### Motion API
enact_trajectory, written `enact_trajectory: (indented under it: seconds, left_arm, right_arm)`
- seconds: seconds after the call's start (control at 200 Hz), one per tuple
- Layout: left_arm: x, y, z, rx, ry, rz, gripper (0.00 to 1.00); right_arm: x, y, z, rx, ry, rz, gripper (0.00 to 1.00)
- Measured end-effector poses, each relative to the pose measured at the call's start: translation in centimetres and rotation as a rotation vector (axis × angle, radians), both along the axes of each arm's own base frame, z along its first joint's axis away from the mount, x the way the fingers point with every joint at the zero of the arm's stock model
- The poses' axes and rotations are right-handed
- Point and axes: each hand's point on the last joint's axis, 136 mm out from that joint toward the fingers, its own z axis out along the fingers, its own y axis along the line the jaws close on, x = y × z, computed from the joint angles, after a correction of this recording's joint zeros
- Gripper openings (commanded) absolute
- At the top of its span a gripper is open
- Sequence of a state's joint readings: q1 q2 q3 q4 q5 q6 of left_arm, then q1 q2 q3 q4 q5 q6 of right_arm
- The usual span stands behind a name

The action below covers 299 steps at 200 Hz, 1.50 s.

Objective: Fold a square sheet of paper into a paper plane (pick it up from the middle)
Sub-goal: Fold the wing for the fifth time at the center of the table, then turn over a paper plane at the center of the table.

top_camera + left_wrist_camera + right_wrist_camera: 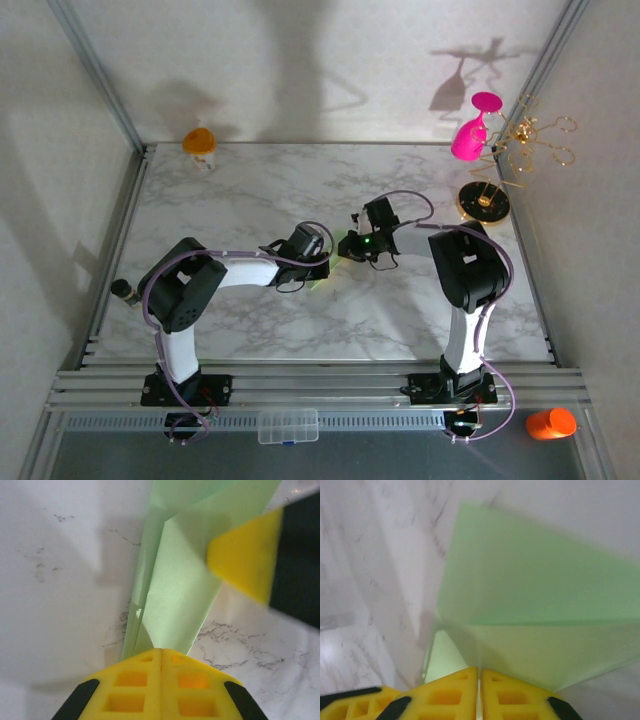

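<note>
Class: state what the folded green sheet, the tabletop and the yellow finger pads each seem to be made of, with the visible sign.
Folded green sheet: thin matte paper; it holds sharp creases. Tabletop: smooth, white with grey veins; marble or a marble-print laminate, cannot tell. Yellow finger pads: probably moulded plastic, matte, with square recesses.

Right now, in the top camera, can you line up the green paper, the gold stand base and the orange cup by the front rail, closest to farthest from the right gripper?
1. green paper: close by the right gripper, mid-table.
2. gold stand base: far right side of the table.
3. orange cup: near right corner, off the table.
</note>
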<state>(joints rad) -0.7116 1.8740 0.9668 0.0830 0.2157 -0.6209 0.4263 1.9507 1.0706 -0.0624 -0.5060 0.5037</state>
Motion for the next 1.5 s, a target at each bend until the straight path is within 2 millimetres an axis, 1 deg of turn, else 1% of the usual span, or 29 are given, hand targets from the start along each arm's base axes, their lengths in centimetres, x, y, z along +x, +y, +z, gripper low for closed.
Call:
enact_trajectory:
  seconds: [0.14,0.325,0.396,0.471,0.556,0.571,0.641,0.706,0.746,0.826,0.841,0.896,0.971,1.026,1.076,1.121,1.197,1.317,1.442,1.497]
  left_arm:
    - [0.0,0.0,0.0,-0.006,-0.008,0.000,0.00]
    - [0.1,-0.1,0.0,-0.010,-0.013,0.000,0.00]
    - [0.1,-0.1,0.0,-0.011,-0.013,0.000,0.00]
    - [0.1,-0.1,0.0,-0.011,-0.013,0.000,0.00]
    - [0.1,-0.1,0.1,-0.011,-0.013,0.000,0.00]
    - [0.2,-0.1,0.2,-0.011,-0.012,0.000,0.01]
    - [0.2,-0.1,0.3,-0.005,-0.006,0.000,0.07]
    - [0.0,0.1,0.6,-0.003,0.002,0.006,0.14]
    - [0.1,0.1,1.1,-0.012,0.002,0.010,0.19]
    - [0.6,0.3,3.4,-0.057,-0.024,0.033,0.26]
    - [0.8,0.3,4.2,-0.070,-0.035,0.040,0.27]
    - [1.5,0.8,6.5,-0.111,-0.074,0.065,0.33]
    - [2.7,2.5,10.1,-0.170,-0.137,0.120,0.48]
    - [3.7,4.4,12.3,-0.197,-0.189,0.164,0.59]
    - [4.4,6.3,13.5,-0.203,-0.225,0.213,0.66]
    - [4.8,8.1,13.9,-0.186,-0.252,0.248,0.72]
    - [5.1,11.2,13.5,-0.147,-0.271,0.315,0.80]
    - [4.8,15.7,11.2,-0.060,-0.255,0.406,0.90]
    - [4.2,19.2,9.5,-0.003,-0.235,0.474,0.99]
    - [4.1,20.3,9.2,0.008,-0.234,0.496,0.99]
  right_arm:
    - [2.5,-1.6,-0.1,-0.012,0.002,-0.051,0.13]
    - [4.5,-3.3,0.0,-0.010,0.001,-0.105,0.13]
    - [5.8,-4.7,0.1,-0.019,-0.018,-0.147,0.13]
    - [7.4,-6.7,0.3,-0.046,-0.047,-0.206,0.13]
    - [8.5,-8.3,0.6,-0.075,-0.077,-0.257,0.13]
    - [8.6,-8.4,0.7,-0.080,-0.081,-0.263,0.14]
    - [8.8,-8.6,1.9,-0.094,-0.113,-0.279,0.15]
    - [8.4,-8.3,3.8,-0.099,-0.155,-0.284,0.18]
    - [8.0,-7.8,5.5,-0.097,-0.187,-0.288,0.22]
    - [7.0,-7.1,8.5,-0.093,-0.245,-0.303,0.32]
    - [6.7,-7.0,9.1,-0.093,-0.259,-0.303,0.33]
    - [6.0,-6.6,10.4,-0.104,-0.284,-0.319,0.37]
    - [5.0,-6.0,11.1,-0.130,-0.292,-0.337,0.41]
    - [4.4,-5.5,10.8,-0.153,-0.277,-0.351,0.44]
    - [3.7,-5.2,10.1,-0.190,-0.259,-0.357,0.48]
    - [3.0,-4.8,9.2,-0.224,-0.234,-0.365,0.51]
    - [2.0,-3.9,7.6,-0.292,-0.199,-0.358,0.56]
    - [1.3,-2.1,5.2,-0.399,-0.153,-0.355,0.60]
    - [1.1,-0.4,3.6,-0.493,-0.120,-0.377,0.61]
    - [1.0,0.2,3.2,-0.524,-0.113,-0.392,0.62]
